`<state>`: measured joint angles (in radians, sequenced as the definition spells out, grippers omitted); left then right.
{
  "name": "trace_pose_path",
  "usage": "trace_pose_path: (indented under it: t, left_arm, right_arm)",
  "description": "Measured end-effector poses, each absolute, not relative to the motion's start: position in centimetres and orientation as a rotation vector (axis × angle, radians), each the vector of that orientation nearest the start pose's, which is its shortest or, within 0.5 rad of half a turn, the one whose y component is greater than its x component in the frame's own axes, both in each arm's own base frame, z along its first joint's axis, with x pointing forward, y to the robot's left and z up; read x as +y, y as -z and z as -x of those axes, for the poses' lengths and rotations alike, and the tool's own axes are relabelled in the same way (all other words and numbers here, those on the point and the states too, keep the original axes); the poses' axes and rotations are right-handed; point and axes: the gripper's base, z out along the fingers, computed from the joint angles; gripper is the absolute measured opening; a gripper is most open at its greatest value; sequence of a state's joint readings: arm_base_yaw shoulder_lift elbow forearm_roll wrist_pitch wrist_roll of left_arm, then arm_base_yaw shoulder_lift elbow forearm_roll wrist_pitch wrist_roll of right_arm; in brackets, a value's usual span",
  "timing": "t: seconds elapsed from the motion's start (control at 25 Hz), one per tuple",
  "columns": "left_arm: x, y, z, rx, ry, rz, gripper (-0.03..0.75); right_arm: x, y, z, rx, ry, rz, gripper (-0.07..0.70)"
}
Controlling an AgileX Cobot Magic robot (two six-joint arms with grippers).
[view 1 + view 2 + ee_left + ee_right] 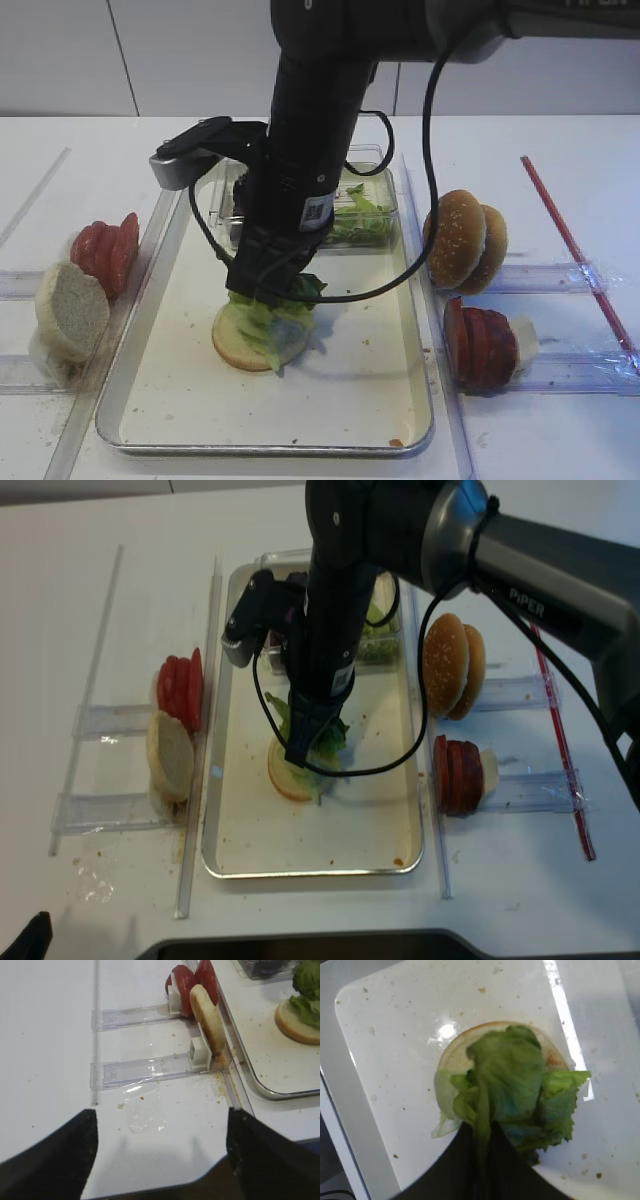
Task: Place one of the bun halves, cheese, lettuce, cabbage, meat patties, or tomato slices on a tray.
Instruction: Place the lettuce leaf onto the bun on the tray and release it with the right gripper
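A bun half (235, 347) lies flat in the middle of the cream tray (350, 390). A bright-green lettuce (277, 322) leaf is draped over it. My right gripper (262, 290) points straight down over the bun and is shut on the lettuce (515, 1085) stalk, which runs down between the black fingers (510, 1165). The leaf covers most of the bun (454, 1055). My left gripper (161, 1112) hangs open over bare table at the front left, with nothing between its fingers (55, 1160).
Tomato slices (105, 250) and a pale bun half (70, 310) stand in clear racks left of the tray. Sesame buns (465, 240) and meat patties (480, 345) stand on the right. A clear box (365, 215) holding more lettuce sits at the tray's back. A red stick (575, 260) lies far right.
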<state>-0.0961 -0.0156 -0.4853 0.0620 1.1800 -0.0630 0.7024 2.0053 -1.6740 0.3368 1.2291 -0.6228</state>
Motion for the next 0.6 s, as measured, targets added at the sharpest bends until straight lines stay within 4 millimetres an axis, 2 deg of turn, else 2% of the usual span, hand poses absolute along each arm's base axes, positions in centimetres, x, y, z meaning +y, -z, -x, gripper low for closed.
trace_pose_path:
  t: [0.32, 0.6]
  left_arm:
    - [0.6, -26.4, 1.1, 2.161, 0.016, -0.028, 0.492]
    - [0.6, -26.4, 1.1, 2.161, 0.016, -0.028, 0.492]
  right_arm:
    - [29.3, -22.1, -29.9, 2.493, -0.535, 1.749, 0.069]
    - [29.5, -21.7, -30.0, 2.472, -0.544, 1.769, 0.075]
